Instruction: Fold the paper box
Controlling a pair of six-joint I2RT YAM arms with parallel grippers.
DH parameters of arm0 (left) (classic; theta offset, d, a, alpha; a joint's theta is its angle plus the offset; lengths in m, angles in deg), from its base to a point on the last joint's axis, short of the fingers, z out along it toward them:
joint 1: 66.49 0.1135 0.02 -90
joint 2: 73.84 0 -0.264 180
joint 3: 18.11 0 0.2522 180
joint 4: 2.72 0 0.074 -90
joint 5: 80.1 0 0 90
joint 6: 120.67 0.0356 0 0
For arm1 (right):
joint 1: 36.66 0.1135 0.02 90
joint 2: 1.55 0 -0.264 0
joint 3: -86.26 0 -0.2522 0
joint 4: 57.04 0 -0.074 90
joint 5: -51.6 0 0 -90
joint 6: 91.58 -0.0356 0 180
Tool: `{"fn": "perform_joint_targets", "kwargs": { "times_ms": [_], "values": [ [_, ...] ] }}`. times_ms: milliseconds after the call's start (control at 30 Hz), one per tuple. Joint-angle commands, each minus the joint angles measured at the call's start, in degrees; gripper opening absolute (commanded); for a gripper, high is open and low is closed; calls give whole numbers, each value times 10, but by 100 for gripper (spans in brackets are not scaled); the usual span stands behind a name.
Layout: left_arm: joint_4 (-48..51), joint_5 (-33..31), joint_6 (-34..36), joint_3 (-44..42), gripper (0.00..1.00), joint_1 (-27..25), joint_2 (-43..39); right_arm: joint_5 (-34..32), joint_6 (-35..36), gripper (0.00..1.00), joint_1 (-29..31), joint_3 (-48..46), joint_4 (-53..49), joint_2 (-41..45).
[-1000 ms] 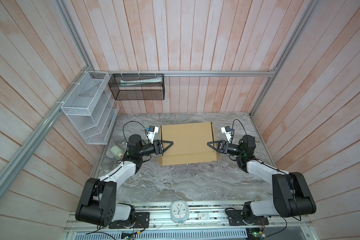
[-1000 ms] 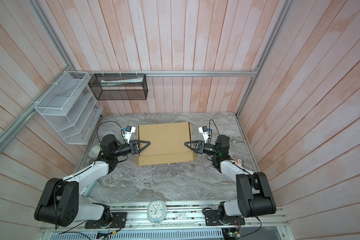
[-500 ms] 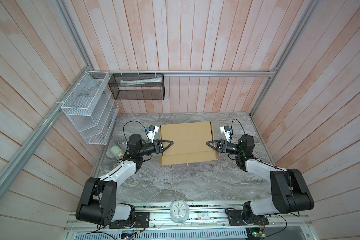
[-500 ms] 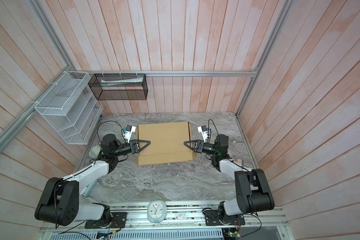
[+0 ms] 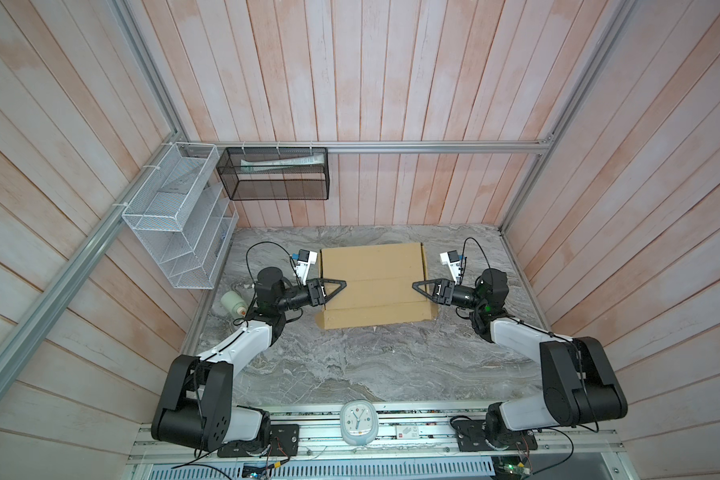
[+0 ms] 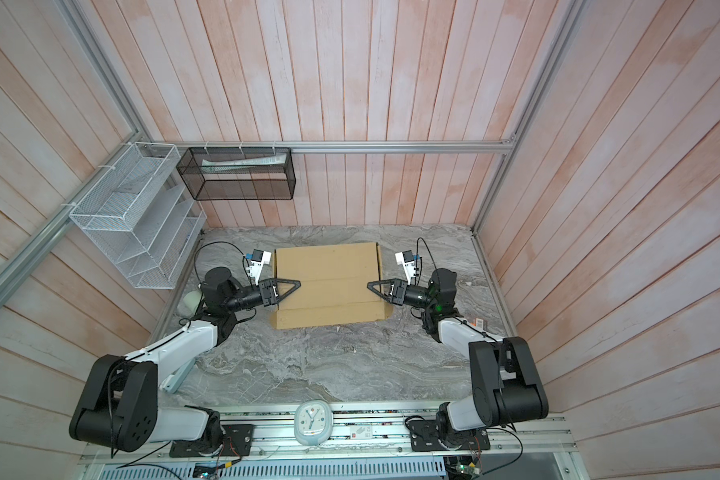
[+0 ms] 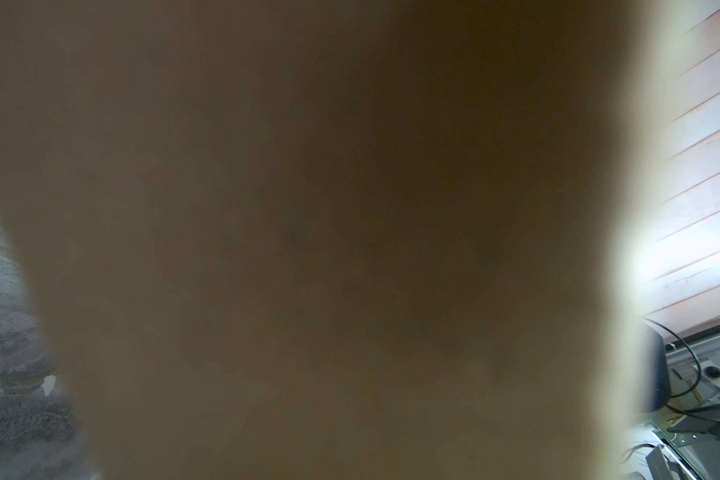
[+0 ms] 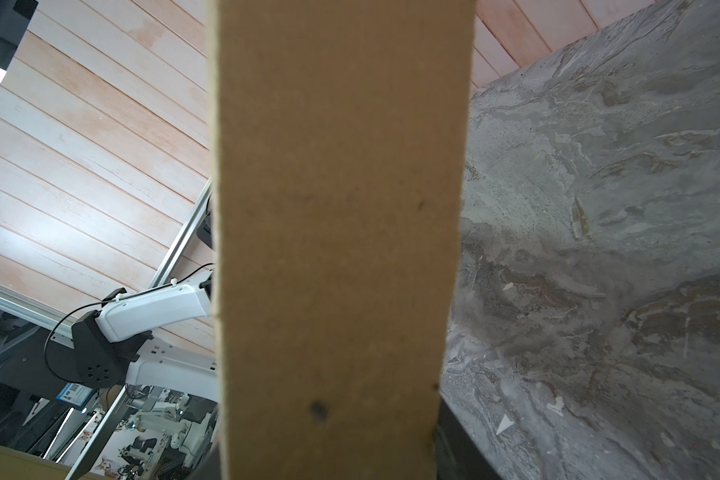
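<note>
The paper box lies on the table between the left gripper and right gripper. Their tips overlap its opposite side edges, probably bracing it square. How wide either stands, I cannot tell.

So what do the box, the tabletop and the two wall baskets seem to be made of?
Box: plain brown cardboard, matte, with crease lines and a fibrous face in the right wrist view. Tabletop: grey veined marble look; could be stone or printed laminate. White basket: painted wire mesh. Black basket: fine dark metal mesh, see-through.
</note>
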Motion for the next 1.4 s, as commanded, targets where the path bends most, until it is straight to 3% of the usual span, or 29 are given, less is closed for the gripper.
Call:
{"fn": "perform_joint_targets", "kwargs": {
  "times_ms": [0, 500, 800, 1367],
  "values": [
    [-36, 17, 28, 18, 53, -20, 3, -13, -7, 45, 26, 19, -6, -10],
    [-47, 19, 20, 16, 49, -23, 9, -15, -11, 49, 33, 23, 0, -16],
    [-44, 17, 22, 16, 66, -25, 7, -16, -8, 47, 35, 21, -1, -17],
    [-7, 29, 30, 4, 69, 40, -51, -12, -9, 42, 4, -4, 0, 17]
  ]
}}
